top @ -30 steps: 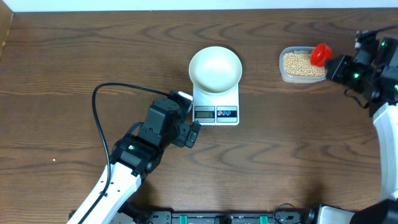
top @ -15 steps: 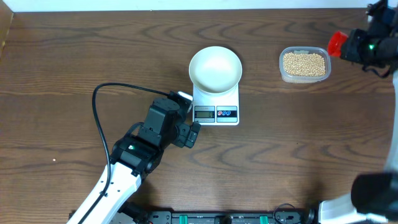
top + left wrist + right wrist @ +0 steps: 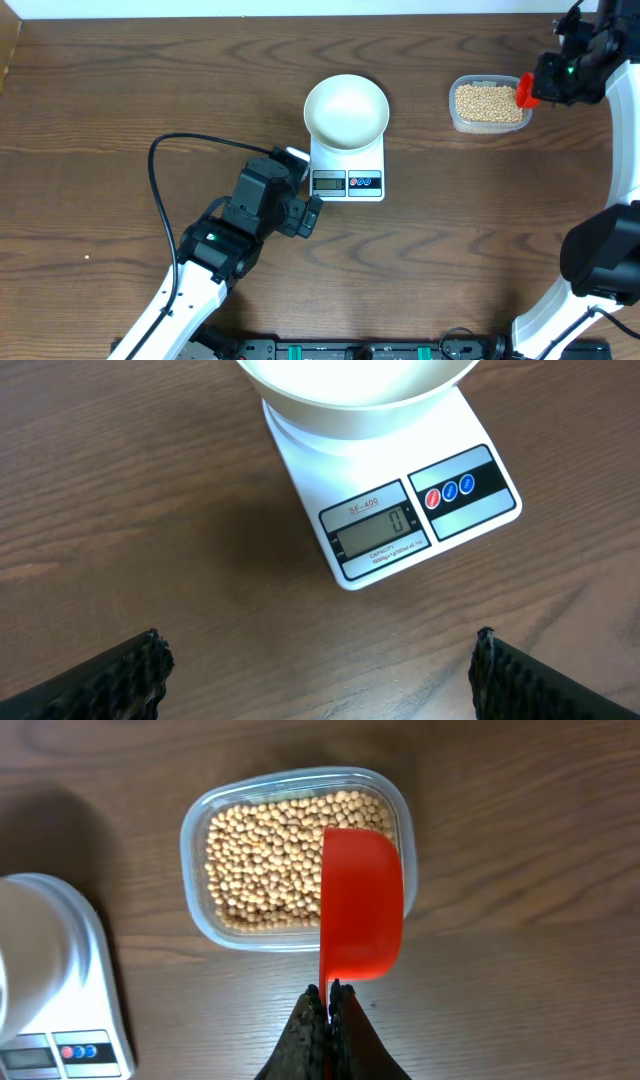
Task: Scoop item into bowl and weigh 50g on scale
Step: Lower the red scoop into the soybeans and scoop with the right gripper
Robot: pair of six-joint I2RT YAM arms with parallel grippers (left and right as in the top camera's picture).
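Note:
The white bowl [image 3: 346, 110] stands on the white scale [image 3: 348, 172], empty inside; its display [image 3: 379, 532] reads 0. The pale-tan beans [image 3: 488, 102] fill a clear tub [image 3: 196, 840] at the right. My right gripper [image 3: 329, 992] is shut on the handle of a red scoop [image 3: 360, 905], whose cup hangs over the tub's right edge above the beans; the scoop also shows in the overhead view [image 3: 525, 90]. My left gripper [image 3: 318, 660] is open and empty over bare table, just in front of the scale. It sits left of the display in the overhead view [image 3: 308, 213].
A black cable [image 3: 170, 150] loops across the table left of the left arm. The table's far edge [image 3: 300, 17] runs along the top. The right arm [image 3: 625, 150] stretches along the right side.
My right gripper with the red scoop swung out past the tub's right side, then came back left to the tub's right edge. The left arm has not moved.

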